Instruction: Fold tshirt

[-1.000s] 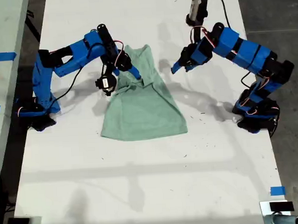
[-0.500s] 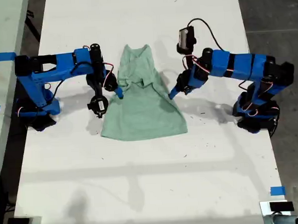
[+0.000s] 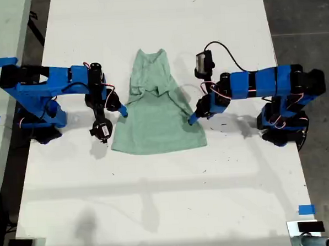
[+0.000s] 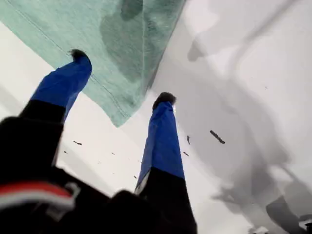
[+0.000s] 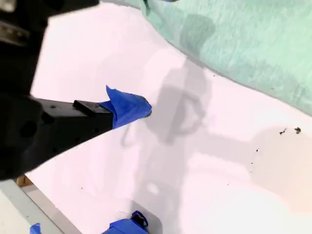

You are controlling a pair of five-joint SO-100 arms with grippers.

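Observation:
The pale mint-green tshirt lies on the white table, narrowed toward its far end, with a small fold of cloth across its upper middle. My first gripper is open at the shirt's edge on the exterior view's right. One blue fingertip is over the cloth and the other is over bare table, with a hem corner between them. My second gripper hangs beside the shirt's edge on the exterior view's left, apart from the cloth. Only one of its fingers shows, and it holds nothing.
Both blue arm bases stand at the table's sides in the exterior view, one on its left and one on its right. Small dark specks dot the table near the first gripper. Blue tape marks the near corner on the exterior view's right.
My second gripper left the fold on the shirt's upper part and moved off the cloth toward the near side. My first gripper came down from above the table to the shirt's edge.

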